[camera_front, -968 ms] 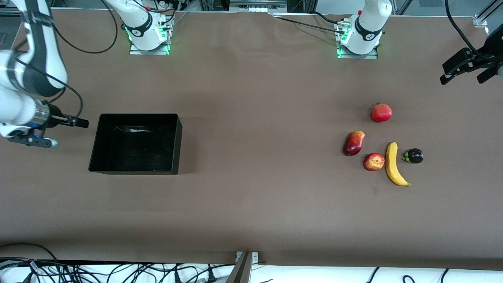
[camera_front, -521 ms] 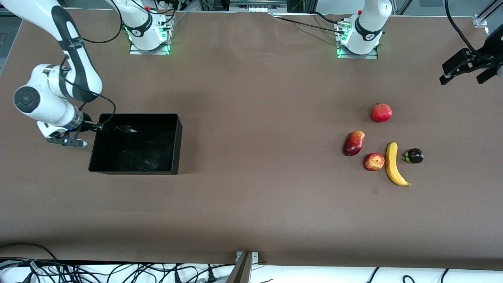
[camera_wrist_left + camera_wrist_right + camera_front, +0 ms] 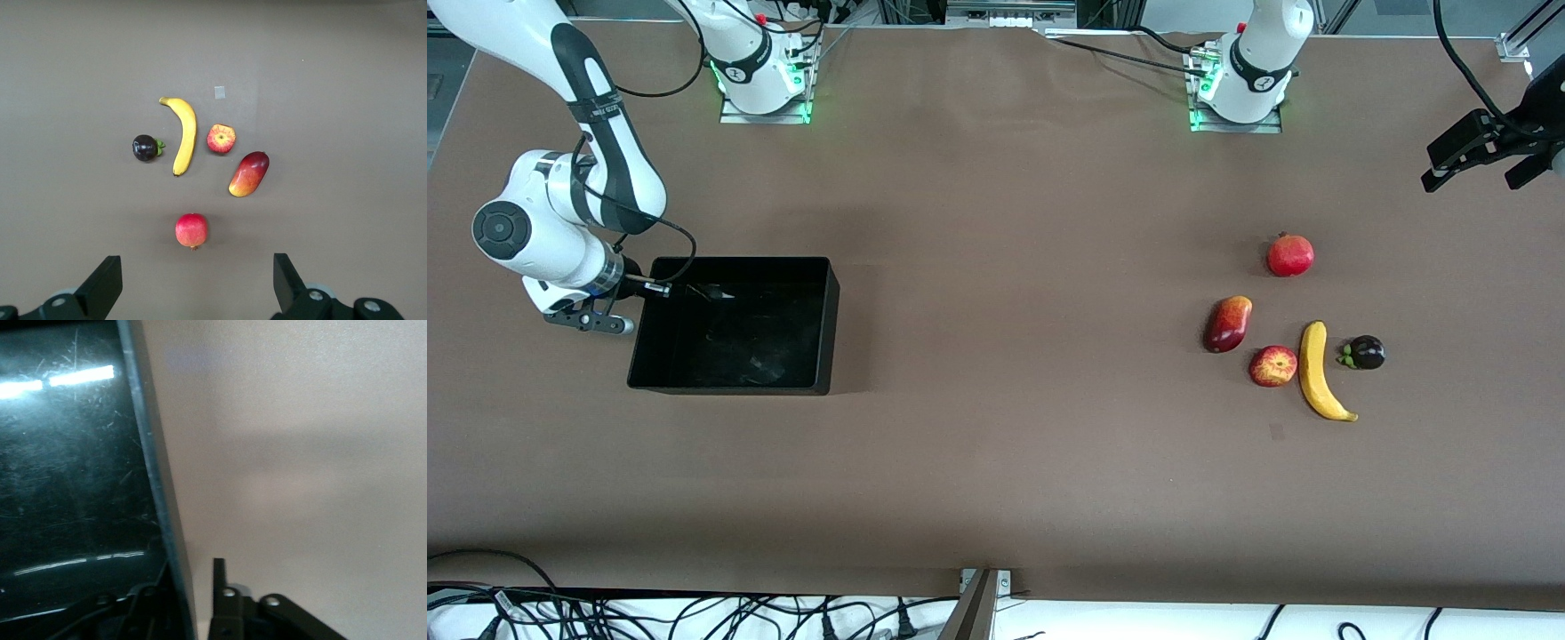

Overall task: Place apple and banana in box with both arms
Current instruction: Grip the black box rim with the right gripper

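The right gripper (image 3: 656, 286) pinches the box (image 3: 818, 320) wall at the right arm's end, one finger on each face of the rim. The left gripper (image 3: 1480, 160) hangs open above the tabletop (image 3: 1005, 444) at the left arm's end. The banana (image 3: 1316, 371) lies with its long axis running from far to near, stem end nearest the front camera, the apple (image 3: 1272, 365) just beside it.

Pomegranate (image 3: 1290, 255), mango (image 3: 1228, 324), mangosteen (image 3: 1365, 353) — on brown table (image 3: 996, 444).

Apple (image 3: 1272, 366) beside banana (image 3: 1319, 372); black box (image 3: 823, 320) well apart.
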Robot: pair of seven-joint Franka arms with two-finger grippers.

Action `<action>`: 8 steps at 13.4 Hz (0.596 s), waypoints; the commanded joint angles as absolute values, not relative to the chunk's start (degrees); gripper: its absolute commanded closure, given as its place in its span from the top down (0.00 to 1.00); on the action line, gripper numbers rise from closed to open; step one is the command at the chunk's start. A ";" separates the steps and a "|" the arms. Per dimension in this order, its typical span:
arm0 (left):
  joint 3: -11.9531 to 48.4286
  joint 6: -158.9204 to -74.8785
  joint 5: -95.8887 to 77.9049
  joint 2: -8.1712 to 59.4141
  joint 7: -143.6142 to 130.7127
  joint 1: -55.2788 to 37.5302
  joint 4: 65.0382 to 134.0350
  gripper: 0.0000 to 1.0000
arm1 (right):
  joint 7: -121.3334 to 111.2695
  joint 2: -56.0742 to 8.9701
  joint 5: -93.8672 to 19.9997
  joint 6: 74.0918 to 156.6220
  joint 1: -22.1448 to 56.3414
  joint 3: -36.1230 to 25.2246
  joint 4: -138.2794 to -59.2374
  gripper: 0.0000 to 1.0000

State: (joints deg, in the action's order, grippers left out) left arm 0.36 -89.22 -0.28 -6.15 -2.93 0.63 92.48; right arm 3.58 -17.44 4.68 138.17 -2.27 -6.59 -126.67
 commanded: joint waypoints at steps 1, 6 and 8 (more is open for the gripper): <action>0.18 -88.95 -1.41 -5.98 -3.43 0.26 92.11 1.00 | 3.16 -16.35 4.39 138.25 -2.55 -6.15 -126.74 0.00; 0.18 -88.95 -1.41 -5.98 -3.51 0.26 92.11 1.00 | 5.26 -14.24 4.13 116.43 -2.20 -1.60 -112.11 0.00; 0.18 -88.95 -1.41 -5.98 -3.52 0.26 92.11 1.00 | 8.16 -14.76 2.29 108.32 0.60 0.09 -103.66 0.00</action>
